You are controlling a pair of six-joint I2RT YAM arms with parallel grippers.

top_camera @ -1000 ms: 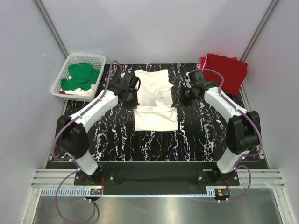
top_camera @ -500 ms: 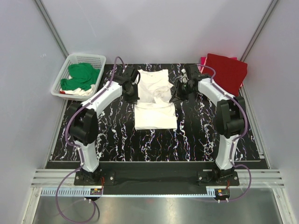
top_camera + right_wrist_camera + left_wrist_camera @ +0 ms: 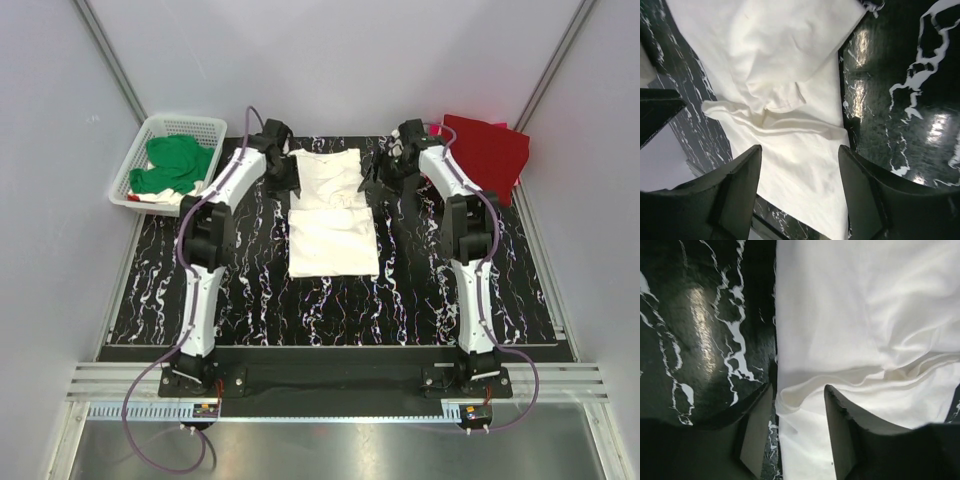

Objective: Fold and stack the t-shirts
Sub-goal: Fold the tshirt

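The white lattice basket (image 3: 146,131) stands off the far left corner of the black marbled bench (image 3: 250,290). It holds a crumpled green t-shirt (image 3: 175,162), which fills most of it. Along the basket's near wall some white cloth (image 3: 172,199) lies under the green, with a sliver of red at its left end; what that red belongs to cannot be told. The white t-shirt (image 3: 333,240) lies flat on the middle of the bench, well apart from the basket. Its near part is a smooth rectangular panel and its far part is a narrower one, with a rumpled band of folds between them. At the far right corner a folded red t-shirt (image 3: 487,150) rests on the bench edge, and a strip of pink cloth (image 3: 435,129) shows from beneath its far left side. Both arms reach out to the far part of the white t-shirt. The left gripper (image 3: 284,172) is at the shirt's left edge, and in the left wrist view (image 3: 797,432) its jaws stand apart over that hem, one finger above the bare bench and the other above the cloth, clasping nothing. The right gripper (image 3: 379,171) is at the shirt's right edge. In the right wrist view (image 3: 800,197) its jaws are likewise spread wide above the rumpled cloth, with nothing between them.
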